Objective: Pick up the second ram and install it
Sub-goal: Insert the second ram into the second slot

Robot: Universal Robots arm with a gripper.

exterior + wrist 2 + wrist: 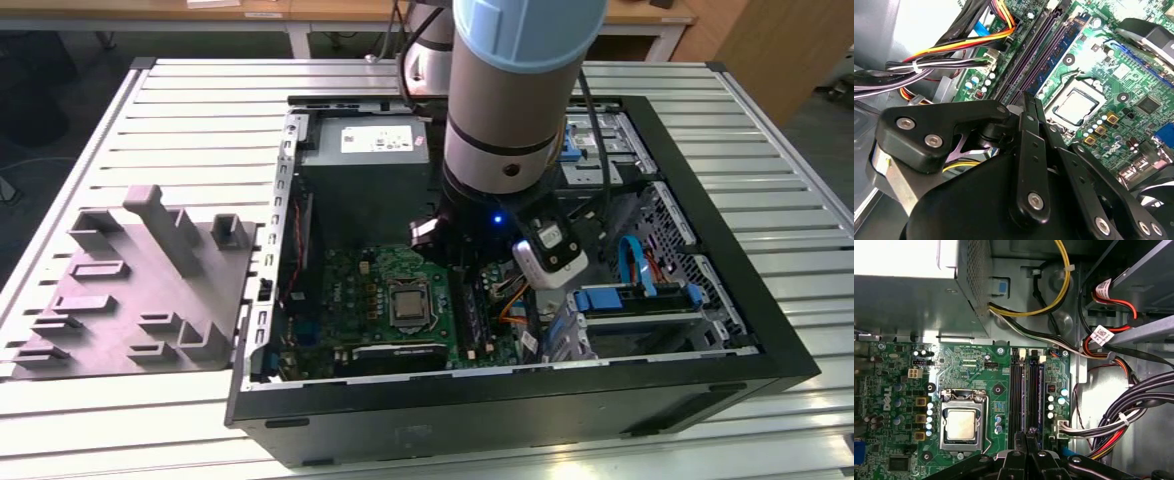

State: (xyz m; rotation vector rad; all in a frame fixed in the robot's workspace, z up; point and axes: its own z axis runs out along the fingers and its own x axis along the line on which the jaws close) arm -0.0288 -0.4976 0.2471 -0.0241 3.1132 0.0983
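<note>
Two fingers (1031,125), pressed together, hover over memory slots (1015,390) near cables (1134,410).

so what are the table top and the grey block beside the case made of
Table top: looks like bare aluminium, matte silver with long parallel grooves. Grey block: probably plastic, flat matte with blocky moulded shapes, though painted metal is possible.

- arm (514,90): upper centre of the exterior view, standing near vertical, wrist pointing down.
- tool (1030,102): black fingers (1030,142) drawn together, as seen in both wrist views.
</note>
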